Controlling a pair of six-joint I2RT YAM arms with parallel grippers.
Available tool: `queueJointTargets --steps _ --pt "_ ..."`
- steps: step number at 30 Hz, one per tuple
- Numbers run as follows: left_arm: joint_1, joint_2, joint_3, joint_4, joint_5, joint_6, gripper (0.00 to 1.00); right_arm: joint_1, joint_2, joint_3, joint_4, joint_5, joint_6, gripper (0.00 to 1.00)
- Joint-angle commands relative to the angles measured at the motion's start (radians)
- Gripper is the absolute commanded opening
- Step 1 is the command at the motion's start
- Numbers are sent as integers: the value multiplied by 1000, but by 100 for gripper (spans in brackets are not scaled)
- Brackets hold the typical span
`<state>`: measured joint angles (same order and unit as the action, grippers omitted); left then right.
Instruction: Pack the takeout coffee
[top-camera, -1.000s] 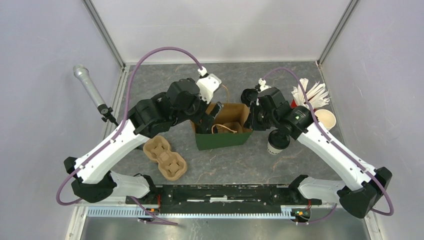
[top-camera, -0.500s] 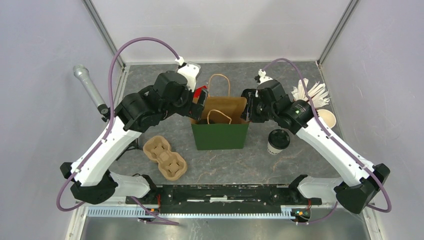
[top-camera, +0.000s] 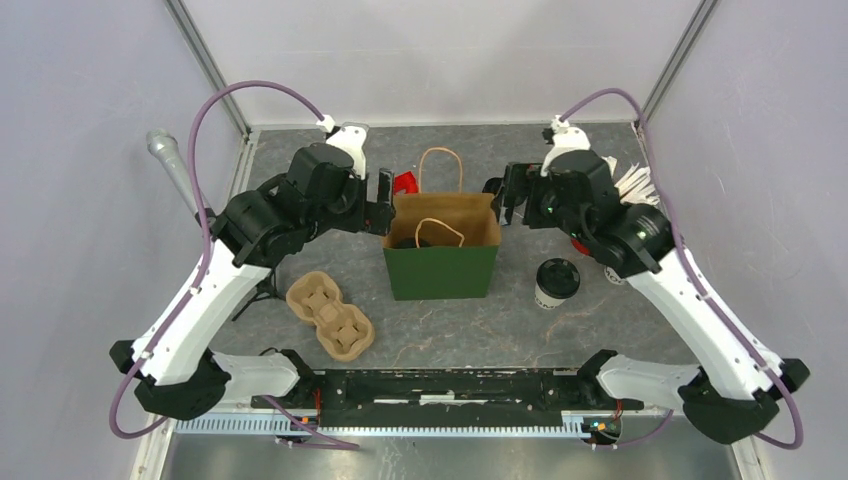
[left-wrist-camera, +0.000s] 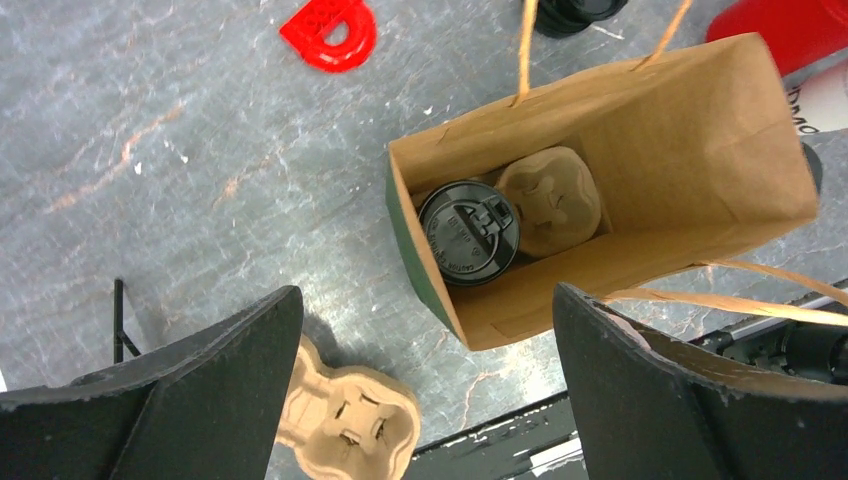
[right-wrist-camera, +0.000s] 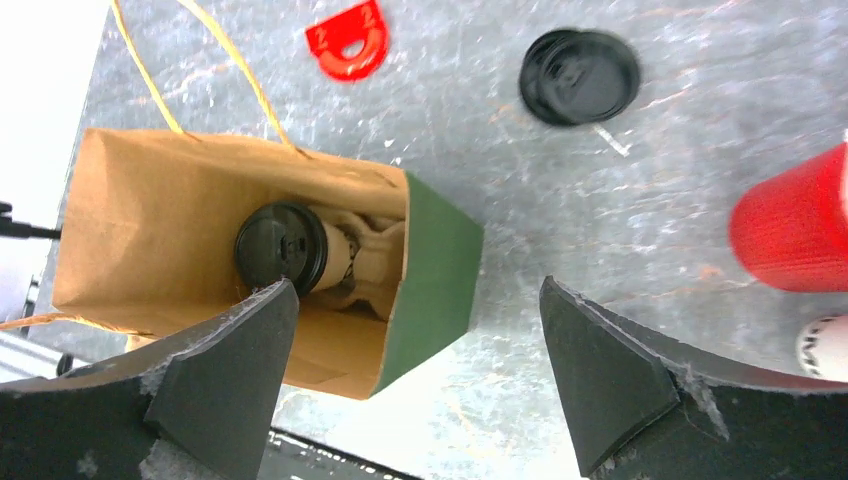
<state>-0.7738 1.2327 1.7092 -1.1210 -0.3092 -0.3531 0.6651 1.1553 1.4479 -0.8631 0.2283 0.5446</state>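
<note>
One lidded cup (left-wrist-camera: 468, 232) is seated in a carrier (left-wrist-camera: 552, 200) at the bottom of the upright bag (top-camera: 440, 272). A second lidded cup (top-camera: 556, 282) is stood on the table (top-camera: 480, 320) just right of the bag. The left gripper (left-wrist-camera: 425, 297) and right gripper (right-wrist-camera: 417, 288) are held at either side of the bag's mouth, jaws spread wide, nothing gripped. A spare carrier (top-camera: 330, 316) is laid left of the bag.
</note>
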Motion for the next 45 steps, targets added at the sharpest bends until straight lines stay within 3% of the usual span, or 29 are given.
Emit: queueJointTargets --steps 1,8,13,20,29,45 --pt "50 -49 -74 27 47 -96 100 -6 -65 46 -63 155 -88 98" --pt "173 -190 -246 123 126 -112 100 -14 -72 -54 -228 237 -71 98" --pt "228 -235 -334 168 199 -138 97 -45 -87 -203 -187 200 -95 95" --pt "235 -214 -312 140 164 -108 95 -151 -111 -379 -132 86 -131 98" --pt "236 -248 -348 223 151 -89 97 -324 -110 -450 -83 -74 -235 93" --pt "237 -191 -322 241 187 -61 97 -343 -91 -512 -33 -105 -265 96"
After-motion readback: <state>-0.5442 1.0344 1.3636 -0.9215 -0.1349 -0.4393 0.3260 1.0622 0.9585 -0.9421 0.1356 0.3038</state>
